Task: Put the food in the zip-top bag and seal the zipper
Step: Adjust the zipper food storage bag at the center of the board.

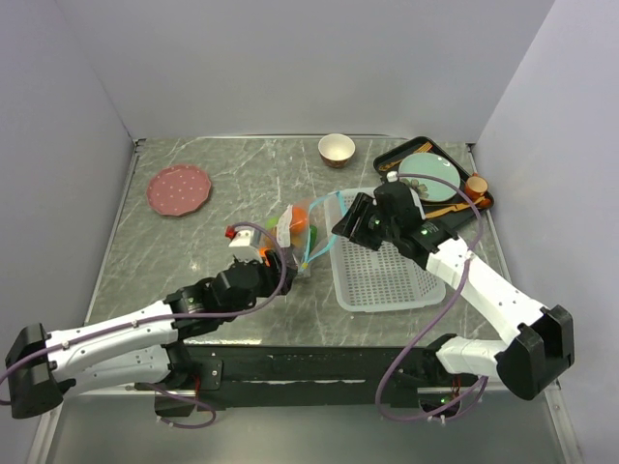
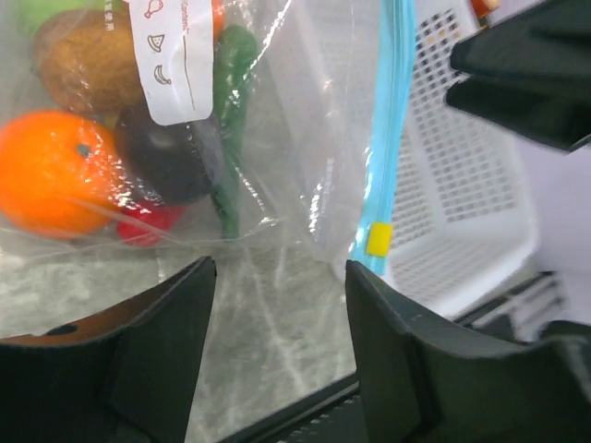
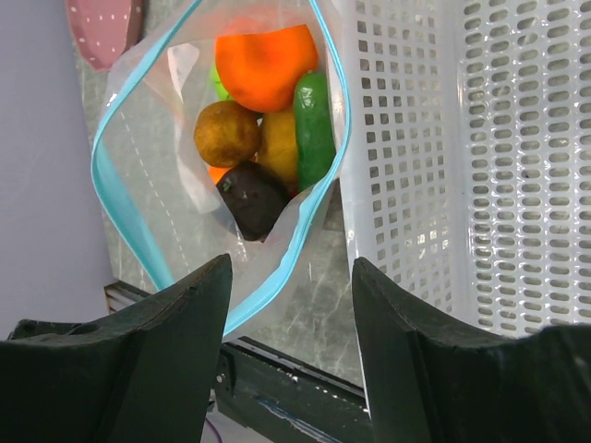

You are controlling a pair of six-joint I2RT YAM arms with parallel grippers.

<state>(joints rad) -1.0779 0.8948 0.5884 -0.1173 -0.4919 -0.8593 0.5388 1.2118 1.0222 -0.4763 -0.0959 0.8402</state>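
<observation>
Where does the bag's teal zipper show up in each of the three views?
Top external: the zipper is a thin teal curve near the centre.
Left wrist: it runs down from the top edge, right of centre, ending at a yellow slider.
Right wrist: it loops around the open bag mouth, upper left.
Shared landmark: the white basket, right of the strip in every view.
</observation>
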